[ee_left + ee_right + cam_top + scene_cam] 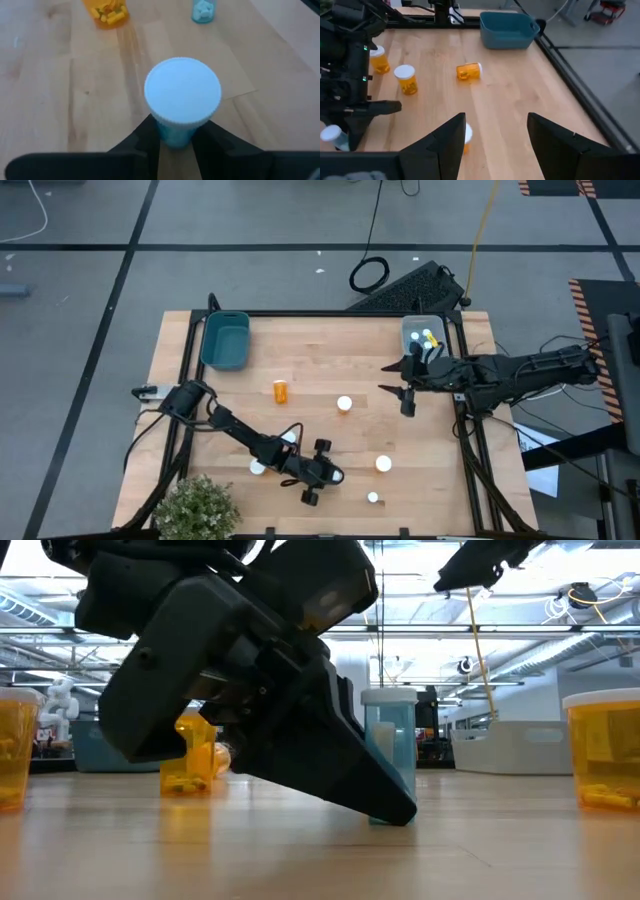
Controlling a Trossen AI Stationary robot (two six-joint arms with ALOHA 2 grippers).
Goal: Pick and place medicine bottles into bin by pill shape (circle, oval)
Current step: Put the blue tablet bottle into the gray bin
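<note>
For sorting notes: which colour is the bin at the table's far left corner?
Teal blue bin; the high view shows it best.

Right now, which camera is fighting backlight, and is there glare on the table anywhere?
Low view: bright ceiling lights behind leave the left gripper a dark mass, which covers part of the pale blue bottle. High view: even light on the table, no harsh glare. Left wrist view: the bottle's white cap is evenly lit.

White-capped bottles [344, 404] stand scattered on the table; an orange one [282, 391] lies toppled.
</note>
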